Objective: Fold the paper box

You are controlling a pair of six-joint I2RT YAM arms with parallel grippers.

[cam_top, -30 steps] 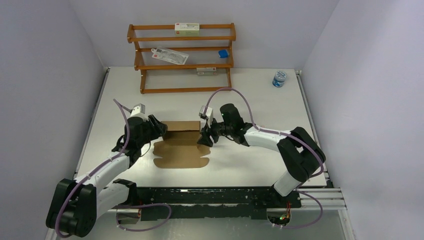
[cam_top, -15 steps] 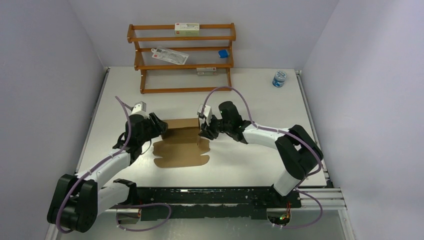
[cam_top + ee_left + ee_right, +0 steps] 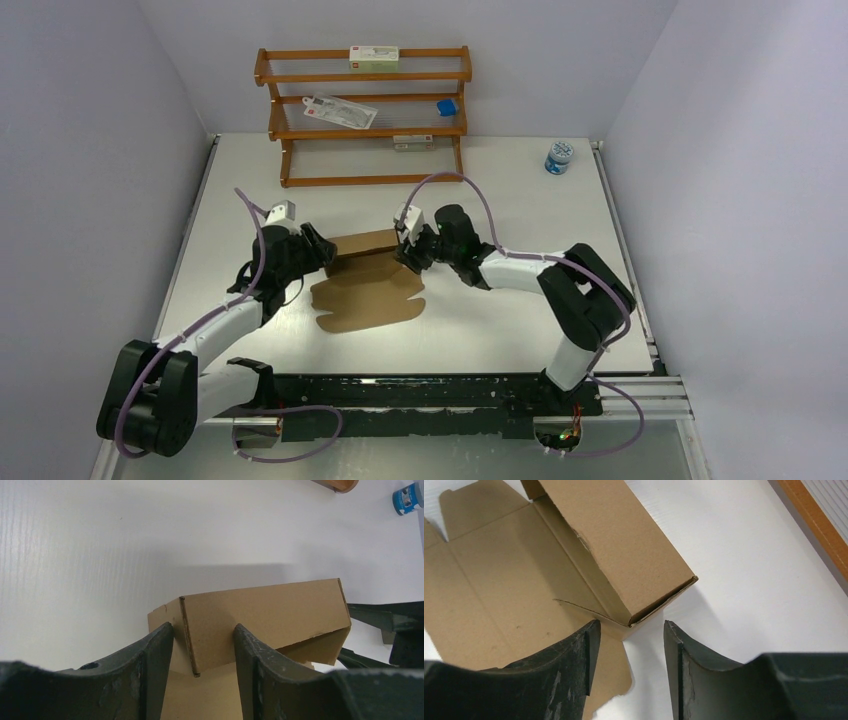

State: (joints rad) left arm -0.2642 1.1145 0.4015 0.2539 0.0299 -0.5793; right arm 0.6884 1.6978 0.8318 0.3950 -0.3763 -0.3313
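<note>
tabletop [image 3: 500, 180]: white, walled in pale grey | box [image 3: 365, 295]: mid-tabletop, far part folded up, near flaps flat | left tool [image 3: 325, 255]: open, astride box's left end | right tool [image 3: 408, 255]: open, at right end | shelf [image 3: 330, 181]: wooden, at back

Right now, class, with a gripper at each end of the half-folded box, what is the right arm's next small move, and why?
Probably ease the right gripper forward until its open jaws straddle the raised end of the paper box. That end gapes beyond the fingertips; the left gripper brackets the opposite end.
</note>
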